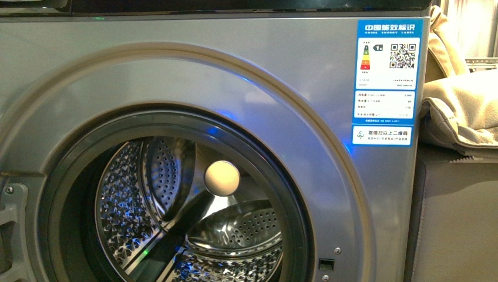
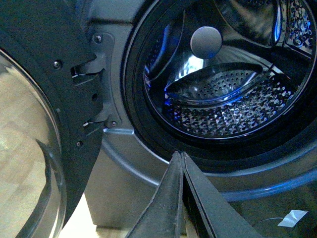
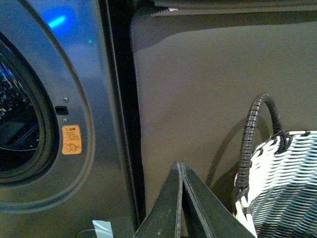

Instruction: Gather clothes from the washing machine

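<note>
Left wrist view: left gripper (image 2: pixel 182 157) clenched empty at lower centre, washing machine (image 1: pixel 70 64) drum directly above it, door swung open. No clothes seen in the drum. Right gripper (image 3: pixel 181 166) clenched empty, aimed beside basket (image 3: pixel 287 183). Left arm nearer.

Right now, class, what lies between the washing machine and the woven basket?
In the right wrist view, a dark gap and a plain grey-brown panel separate the washing machine from the basket.

The washing machine (image 1: pixel 176 70) is silver-grey, its drum (image 1: pixel 246 235) shiny steel with dotted holes – the energy label (image 1: pixel 385 79) blue-white, the sticker (image 3: pixel 71 139) orange, the basket (image 3: pixel 285 186) woven white-grey.
</note>
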